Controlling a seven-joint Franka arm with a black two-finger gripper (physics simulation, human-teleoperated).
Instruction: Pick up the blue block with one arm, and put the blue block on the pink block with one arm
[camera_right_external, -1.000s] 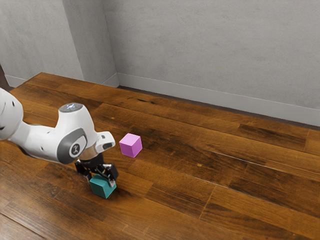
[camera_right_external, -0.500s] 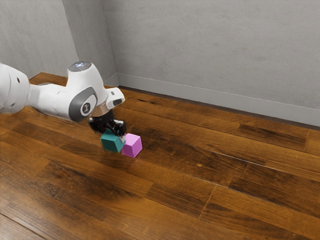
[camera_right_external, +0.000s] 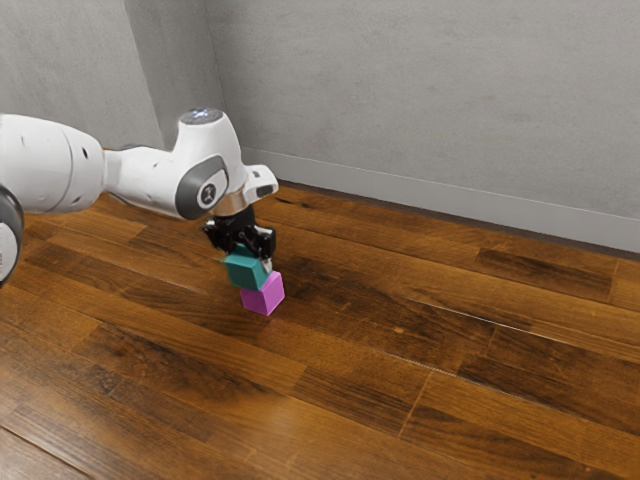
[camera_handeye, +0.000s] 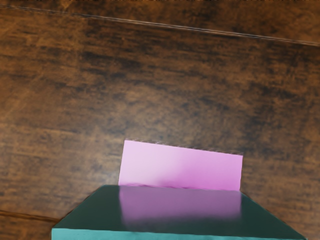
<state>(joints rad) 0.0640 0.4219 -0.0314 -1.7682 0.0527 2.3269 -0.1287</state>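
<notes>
The black gripper (camera_right_external: 244, 252) is clamped on the blue block (camera_right_external: 246, 271), a teal-tinted cube, its two fingers pressing opposite sides and set only as wide as the block. The block hangs directly over the pink block (camera_right_external: 263, 296), which sits on the wooden floor (camera_right_external: 450, 350). Whether the two touch cannot be told. In the wrist view, the blue block (camera_handeye: 180, 215) lies just under the hand, with the pink block (camera_handeye: 180, 172) showing beyond it.

Glossy blue block (camera_handeye: 175, 215) mirrors the smooth pink block (camera_handeye: 180, 172); the wood-plank surface (camera_handeye: 150, 75) seems lightly polished.
</notes>
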